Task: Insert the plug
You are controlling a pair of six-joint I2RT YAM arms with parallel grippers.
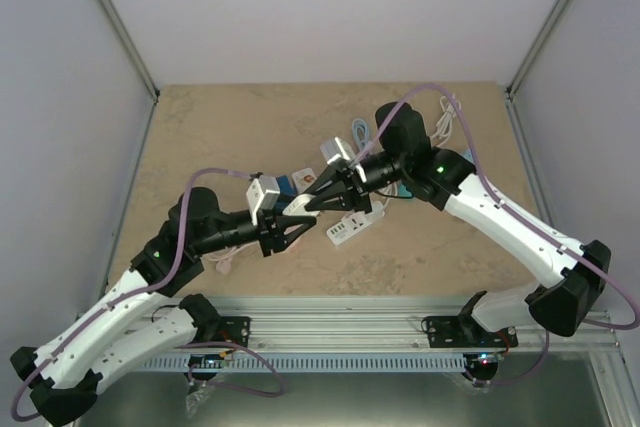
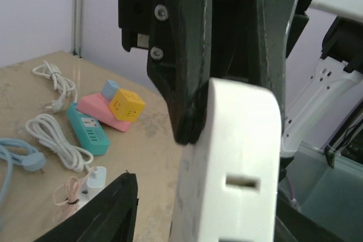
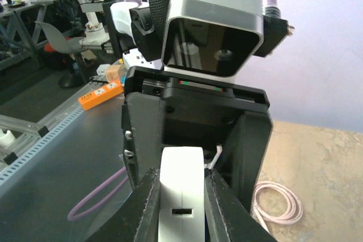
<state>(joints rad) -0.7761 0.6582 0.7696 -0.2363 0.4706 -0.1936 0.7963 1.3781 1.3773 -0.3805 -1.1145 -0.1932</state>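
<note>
Item: white plug (image 3: 181,194), held above the table (image 1: 220,137) between both arms, pinched in the right gripper (image 3: 181,219), whose claw is clamped on its flat sides. Left gripper (image 1: 298,227): claw spread wide, straddling the plug, gripping nothing. Hazard: left fingers closing off-centre could knock the plug, twisting it or slipping it from the narrow pinch

Pale lilac walls (image 1: 330,7) enclose a beige stone-patterned table (image 1: 220,127) edged by an aluminium rail (image 1: 340,312).

No legible text, labels, brands or numbers, in any view
</note>
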